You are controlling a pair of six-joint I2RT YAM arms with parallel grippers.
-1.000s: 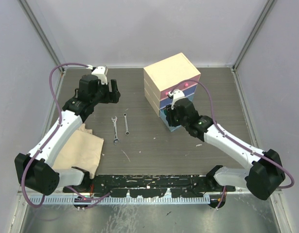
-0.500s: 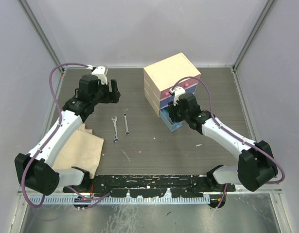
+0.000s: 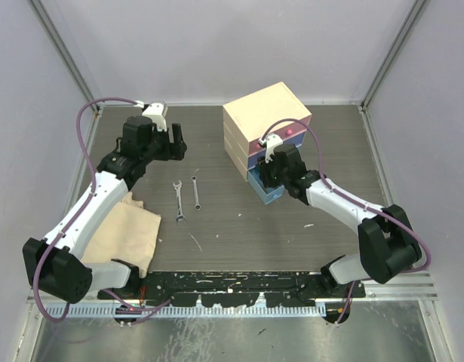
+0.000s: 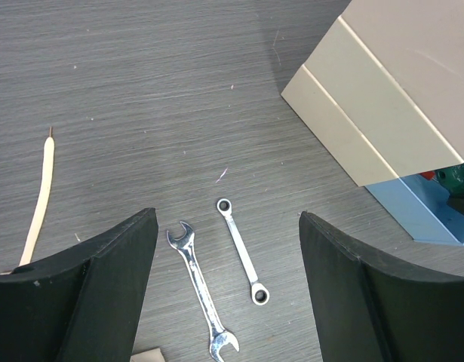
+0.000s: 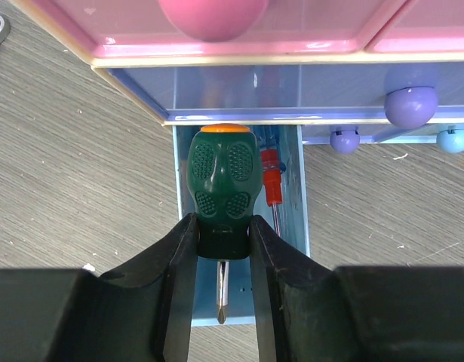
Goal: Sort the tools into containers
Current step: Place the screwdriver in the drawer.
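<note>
- Right gripper (image 5: 220, 226): clenched on the green screwdriver (image 5: 220, 181) at the neck below the handle, orange cap toward the chest (image 3: 265, 124), shaft tip pointing away from it.
- Right wrist view: the screwdriver hangs in the mouth of the pulled-out blue drawer (image 5: 290, 219). A red screwdriver (image 5: 271, 188) already lies inside. Cannot tell whether the green one touches the drawer bottom.
- Same view: pink drawer (image 5: 307, 38) shut, purple drawer (image 5: 292, 87) just above the blue one.
- Top view: the wrist hides both screwdrivers; only the drawer's front sticks out at the chest's base.
- Left gripper (image 3: 179, 145): released, empty, above the table (image 3: 239, 226), well apart from the chest.
- Left wrist view: open-end wrench (image 4: 201, 298) and ring wrench (image 4: 241, 249) lie side by side, not touching, seen between the fingers. A stick (image 4: 39, 196) lies off to the left.
- Top view: cloth (image 3: 130, 234) beside the left arm.
</note>
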